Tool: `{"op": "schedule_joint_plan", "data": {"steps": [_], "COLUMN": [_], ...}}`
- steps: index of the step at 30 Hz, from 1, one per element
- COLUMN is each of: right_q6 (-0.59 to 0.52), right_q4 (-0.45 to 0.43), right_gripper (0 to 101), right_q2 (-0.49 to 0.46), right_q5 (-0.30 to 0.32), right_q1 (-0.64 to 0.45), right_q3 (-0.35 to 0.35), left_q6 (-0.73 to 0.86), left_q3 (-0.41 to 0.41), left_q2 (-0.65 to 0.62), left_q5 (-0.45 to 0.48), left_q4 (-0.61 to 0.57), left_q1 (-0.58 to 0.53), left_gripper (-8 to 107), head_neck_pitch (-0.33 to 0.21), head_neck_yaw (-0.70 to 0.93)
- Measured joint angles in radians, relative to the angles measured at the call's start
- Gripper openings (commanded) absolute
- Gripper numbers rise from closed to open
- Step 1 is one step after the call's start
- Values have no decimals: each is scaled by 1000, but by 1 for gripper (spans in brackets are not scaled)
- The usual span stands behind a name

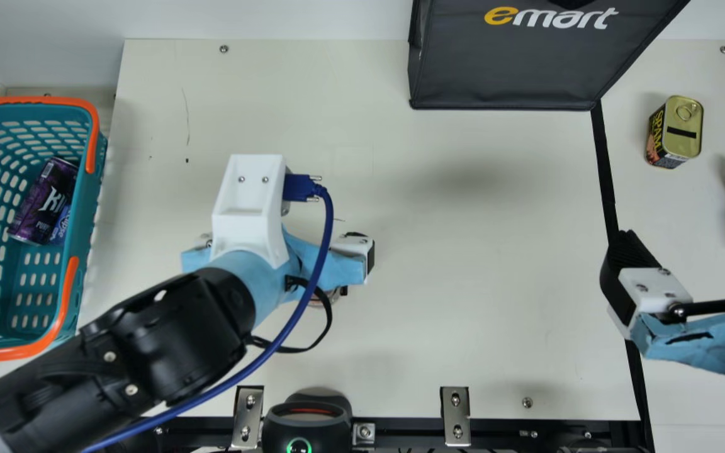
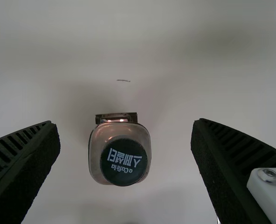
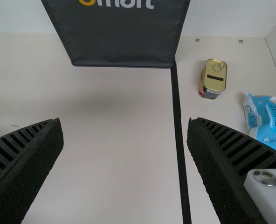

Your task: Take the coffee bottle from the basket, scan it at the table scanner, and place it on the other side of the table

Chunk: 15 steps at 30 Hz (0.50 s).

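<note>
Black jaws gape wide on right gripper [image 1: 690, 246] and left gripper [image 1: 258, 280] near coffee bottle [image 2: 123, 161]

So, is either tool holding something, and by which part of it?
Nothing is held: the left tool is open, with gaps on both sides of the coffee bottle, and the right tool is open and empty.

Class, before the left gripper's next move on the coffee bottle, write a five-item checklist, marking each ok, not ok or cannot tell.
1. Coffee bottle out of the basket and upright: ok, standing on the table.
2. Left gripper open over the bottle: ok.
3. Gripper low enough to grip: cannot tell.
4. Right gripper away from the bottle: ok, off at the main view's right.
5. Bottle beyond the black strip: not ok.
</note>
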Motion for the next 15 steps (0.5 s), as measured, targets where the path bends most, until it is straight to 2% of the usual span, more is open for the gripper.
{"op": "schedule_joint_plan", "data": {"steps": [15], "right_q6": [0], "right_q4": [0], "right_gripper": [95], "right_q2": [0], "right_q5": [1], "right_q1": [0], "right_q3": [0], "left_q6": [-39], "left_q3": [12], "left_q2": [62], "left_q5": [28], "left_q4": [2], "left_q1": [-22], "left_gripper": [90], "head_neck_pitch": [0], "head_neck_yaw": [0]}}
